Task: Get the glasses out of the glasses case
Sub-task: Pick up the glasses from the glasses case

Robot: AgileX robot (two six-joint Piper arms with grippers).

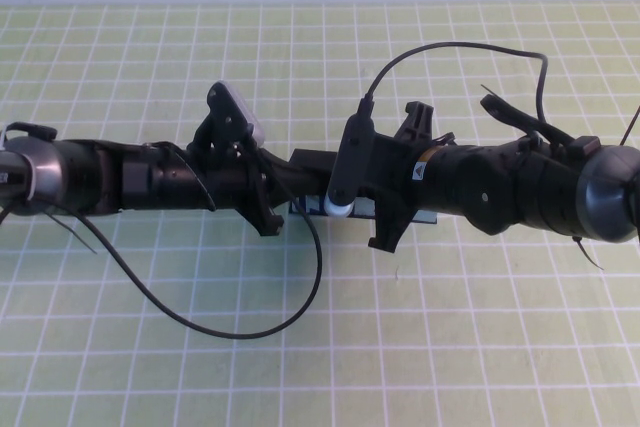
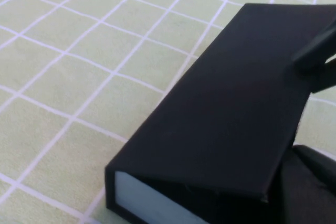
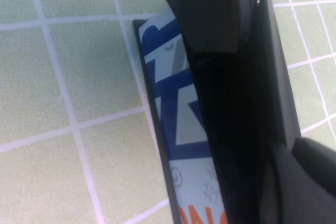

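Note:
The glasses case (image 1: 312, 162) lies in the middle of the table, mostly hidden under both arms. In the left wrist view its flat black lid (image 2: 226, 114) is partly raised off the box. In the right wrist view the light-blue front strip (image 3: 176, 114) shows its dark-blue and orange marks. The glasses are hidden. My left gripper (image 1: 278, 195) is at the case's left end, and its dark bulk (image 2: 310, 187) lies against a corner of the lid. My right gripper (image 1: 378, 202) is at the case's middle, pressed close along the lid's front edge (image 3: 273, 182).
The table is covered by a green cloth (image 1: 150, 347) with a white grid. A black cable (image 1: 200, 319) loops from the left arm over the cloth in front of the case. Another cable (image 1: 450, 47) arcs above the right arm.

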